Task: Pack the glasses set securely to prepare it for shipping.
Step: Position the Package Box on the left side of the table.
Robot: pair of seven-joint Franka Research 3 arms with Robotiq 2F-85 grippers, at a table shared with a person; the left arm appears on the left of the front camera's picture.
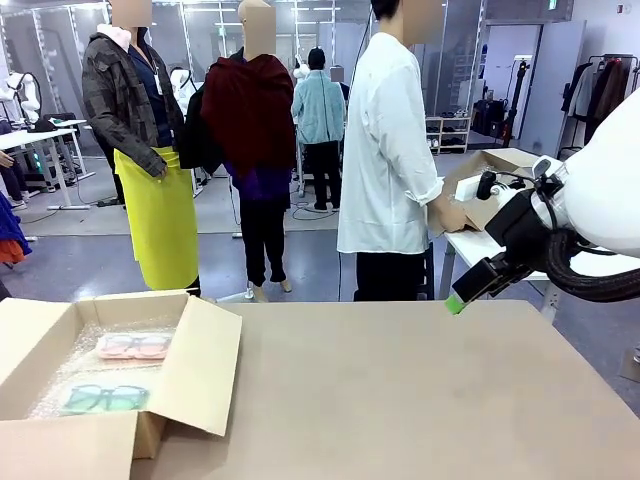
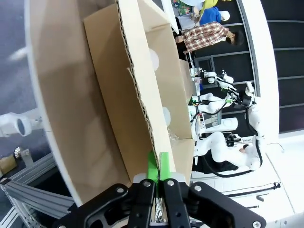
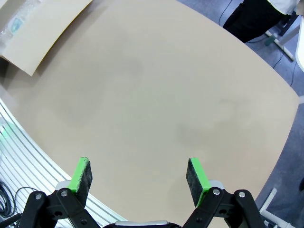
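Open cardboard box (image 1: pixel 190 375) with bubble wrap (image 1: pixel 75 365) on table (image 1: pixel 420 390)

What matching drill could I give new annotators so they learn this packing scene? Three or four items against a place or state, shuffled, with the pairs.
Things:
1. pink glasses
2. green glasses
3. left gripper
4. right gripper

Places or states:
A. jaws wide apart above bare table
B. pads pinched on a flap edge of the cardboard box
C. in the box on bubble wrap, nearer the robot
D. in the box, farther from the robot

Pairs: 1-D, 2-C, 3-B, 4-A
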